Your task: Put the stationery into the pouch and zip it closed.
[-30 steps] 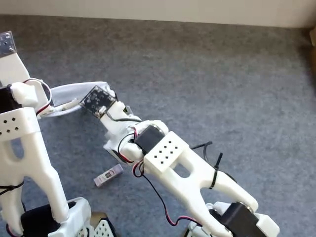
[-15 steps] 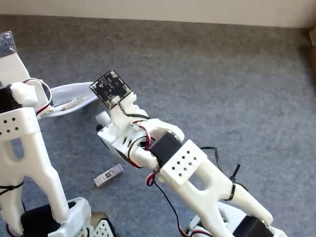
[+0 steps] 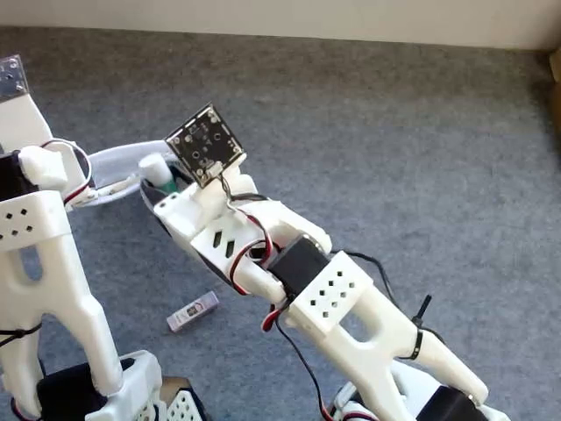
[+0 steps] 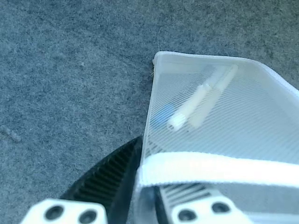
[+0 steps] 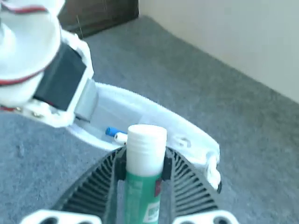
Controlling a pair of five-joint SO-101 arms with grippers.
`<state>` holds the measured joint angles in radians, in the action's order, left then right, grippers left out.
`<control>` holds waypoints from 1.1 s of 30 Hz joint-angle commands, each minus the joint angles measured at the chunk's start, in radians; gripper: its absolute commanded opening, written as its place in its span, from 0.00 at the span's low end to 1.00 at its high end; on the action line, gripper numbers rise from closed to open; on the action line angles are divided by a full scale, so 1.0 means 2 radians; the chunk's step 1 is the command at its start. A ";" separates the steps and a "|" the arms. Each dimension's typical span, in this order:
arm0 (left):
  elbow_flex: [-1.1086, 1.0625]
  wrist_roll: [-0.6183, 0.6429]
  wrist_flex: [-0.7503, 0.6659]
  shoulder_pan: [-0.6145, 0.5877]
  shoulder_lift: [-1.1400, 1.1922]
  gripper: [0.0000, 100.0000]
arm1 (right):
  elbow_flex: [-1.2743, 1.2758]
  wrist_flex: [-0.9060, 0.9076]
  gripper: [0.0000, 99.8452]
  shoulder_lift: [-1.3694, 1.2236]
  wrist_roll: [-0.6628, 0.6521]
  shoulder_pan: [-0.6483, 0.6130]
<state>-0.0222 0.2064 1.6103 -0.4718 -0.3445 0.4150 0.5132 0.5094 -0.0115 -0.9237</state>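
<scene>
Grey carpet (image 3: 394,132) w/ white mesh pouch (image 3: 118,165) held up off it by left gripper, mouth gaping open.

Left gripper (image 4: 149,182) pinched shut on pouch rim right at the mouth: black ribbed finger (image 4: 107,177) outside the wall, other finger showing through the mesh. Looks like holding the opening up.

Right gripper (image 5: 145,156) just above the pouch mouth, clamped round a glue stick (image 5: 145,172) w/ green barrel & white cap, cap end aimed at the opening.

Inside pouch: white pen (image 4: 191,107) plus sth w/ a blue tip (image 5: 111,131), lying against the mesh wall.

Small pinkish-white item (image 3: 193,311), poss. an eraser, on carpet well apart from pouch, toward the arm bases.

Handling, as judged:
- Glue stick: rigid, light, smooth plastic, so prob. slippery & prone to rolling once released. Best gripped mid-barrel across the round, as here; not by the cap (risk of popping off).
- Pouch: soft, floppy, apt to collapse shut w/o support. Best held at the stiffer rim/zip tape beside the mouth, never the loose mesh. For zipping, prob. needs a counter-hold at one end & a fine pinch on the pull.
</scene>
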 commanded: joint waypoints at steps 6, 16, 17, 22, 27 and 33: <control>-0.014 0.004 -0.021 -0.007 -0.003 0.01 | -0.009 -0.079 0.01 0.026 0.002 -0.016; -0.014 0.004 -0.021 -0.007 -0.003 0.01 | -0.005 -0.173 0.01 0.026 0.002 -0.030; -0.014 0.004 -0.021 -0.007 -0.003 0.01 | -0.002 -0.192 0.01 0.023 0.002 -0.030; -0.014 0.004 -0.021 -0.007 -0.003 0.01 | 0.038 -0.283 0.01 0.020 0.002 -0.027; -0.015 0.005 -0.020 -0.007 -0.003 0.01 | 0.079 -0.378 0.01 0.019 0.002 -0.027; -0.015 0.005 -0.018 -0.007 -0.003 0.01 | 0.104 -0.428 0.01 0.019 0.002 -0.027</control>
<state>-0.0499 0.2064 1.5888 -0.4718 -0.3567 0.6329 -0.2908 0.5094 -0.0115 -0.9759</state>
